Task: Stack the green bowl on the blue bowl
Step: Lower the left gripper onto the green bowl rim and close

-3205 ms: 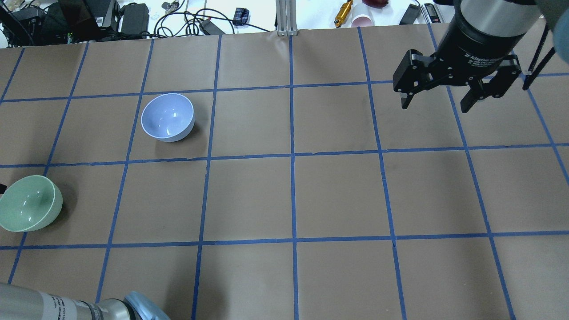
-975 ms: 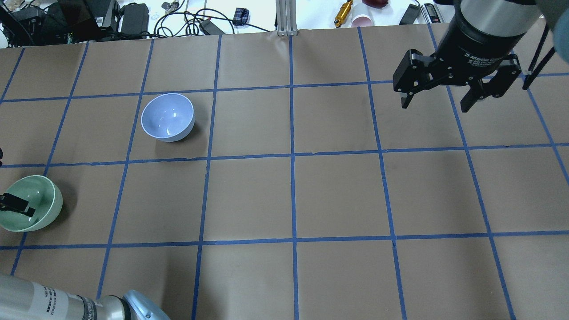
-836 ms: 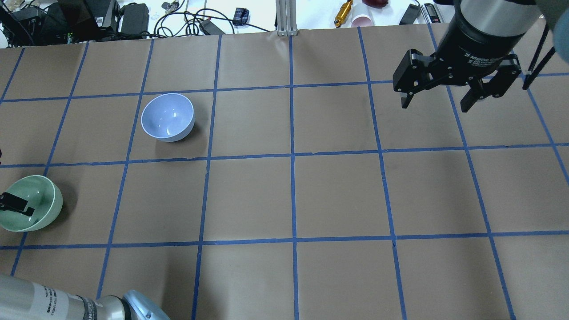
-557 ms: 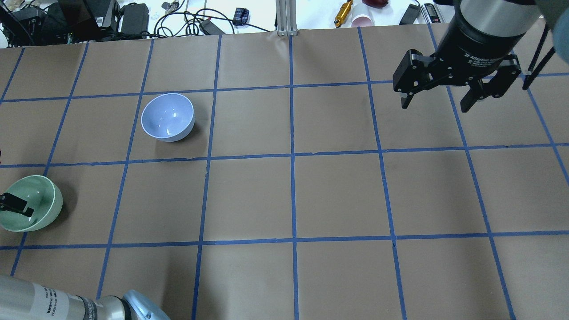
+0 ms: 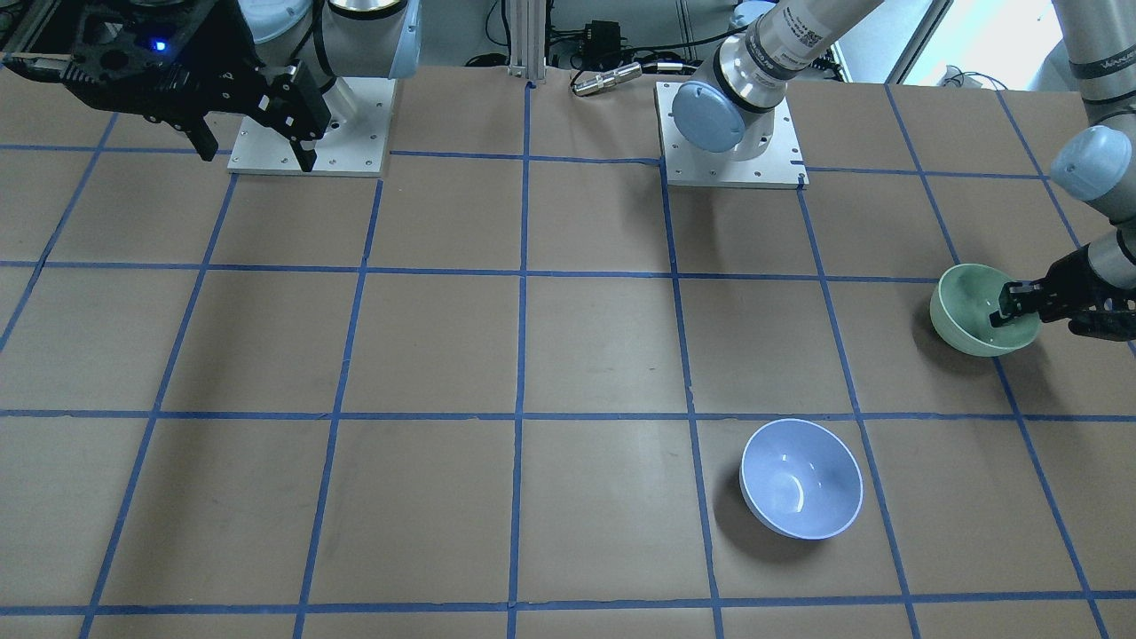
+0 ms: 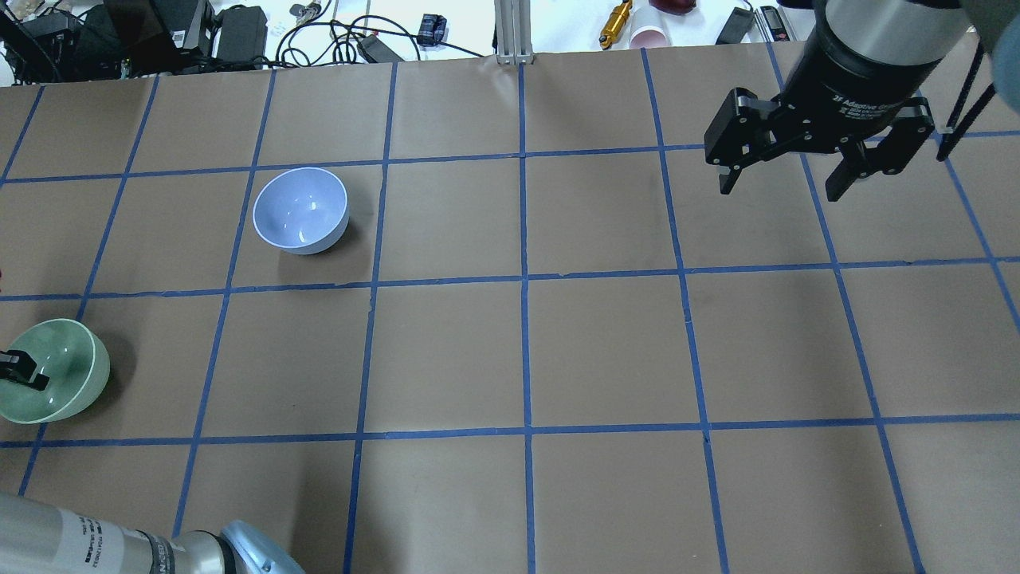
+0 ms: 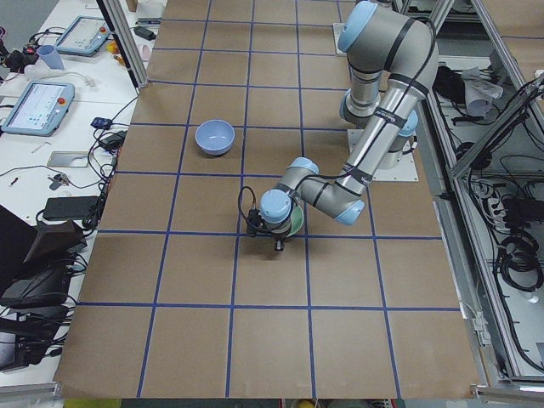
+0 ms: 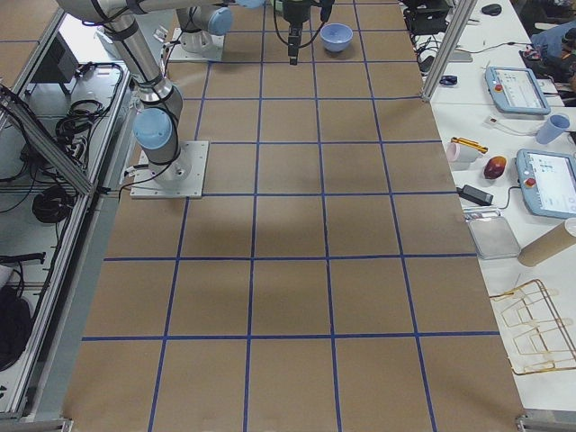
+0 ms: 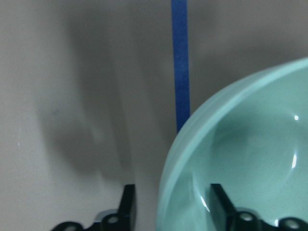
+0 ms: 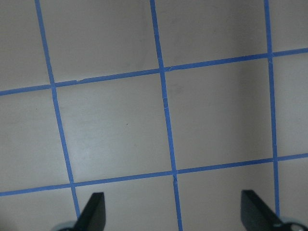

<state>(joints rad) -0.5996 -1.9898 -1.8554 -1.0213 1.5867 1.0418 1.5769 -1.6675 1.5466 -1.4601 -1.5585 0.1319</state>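
The green bowl [image 5: 972, 311] stands at the table's left edge in the overhead view [image 6: 68, 375]. My left gripper [image 5: 1021, 312] straddles its rim: in the left wrist view one finger [image 9: 219, 204] is inside the green bowl [image 9: 260, 159] and the other finger [image 9: 127, 204] is outside, with the jaws narrowed on the wall. The blue bowl [image 5: 801, 479] stands upright and empty, about one grid square away [image 6: 300, 210]. My right gripper [image 6: 785, 187] hangs open and empty above the right side of the table, far from both bowls.
The table [image 6: 526, 351] is brown paper with a blue tape grid. Cables, chargers and small tools [image 6: 239, 32] lie beyond its far edge. The arm base plates [image 5: 728, 133] sit on the robot's side.
My left gripper's finger came into the green bowl from the left edge. In the last half second the bowl shifted slightly toward the gripper. The right arm has not moved.
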